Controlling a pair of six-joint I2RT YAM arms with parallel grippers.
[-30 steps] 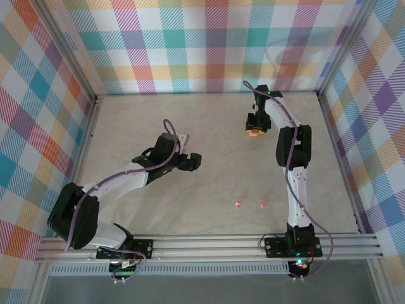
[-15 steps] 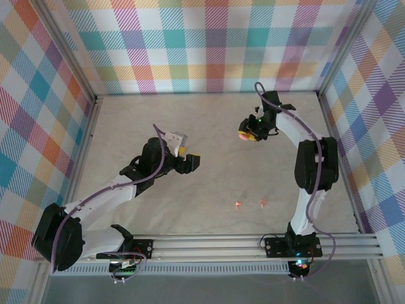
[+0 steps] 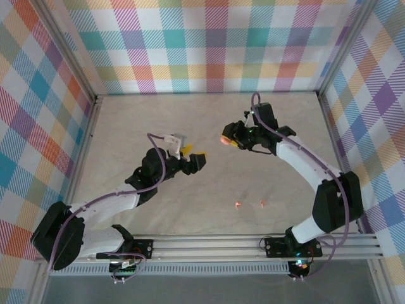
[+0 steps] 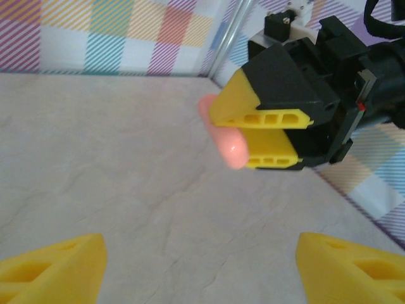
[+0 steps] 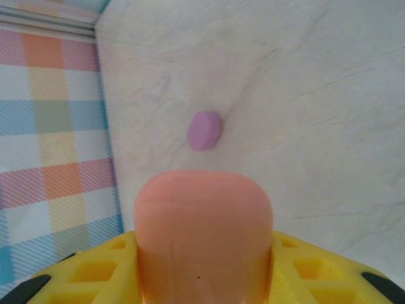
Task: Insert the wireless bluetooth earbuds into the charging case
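Note:
My right gripper (image 3: 234, 138) is shut on a salmon-orange charging case (image 3: 226, 139), holding it off the table at mid-back. In the right wrist view the case (image 5: 204, 234) stands up between the yellow fingers (image 5: 76, 275). My left gripper (image 3: 193, 156) is open, holds nothing, and faces the case from the left. The left wrist view shows its wide-apart fingertips (image 4: 57, 266), and ahead of them the right gripper (image 4: 266, 136) with the case (image 4: 224, 142). Two salmon-orange earbuds (image 3: 237, 204) (image 3: 262, 203) lie on the table near the front.
A small lilac rounded piece (image 5: 204, 130) lies on the table beyond the held case, towards the plaid wall (image 5: 57, 126); I cannot tell whether it is a case or a bud. Plaid walls (image 3: 209, 44) enclose the pale table (image 3: 126, 120) on three sides.
The right arm has swung left with the salmon case, towards the left gripper. The left gripper has moved right and back, and its fingers have narrowed a little.

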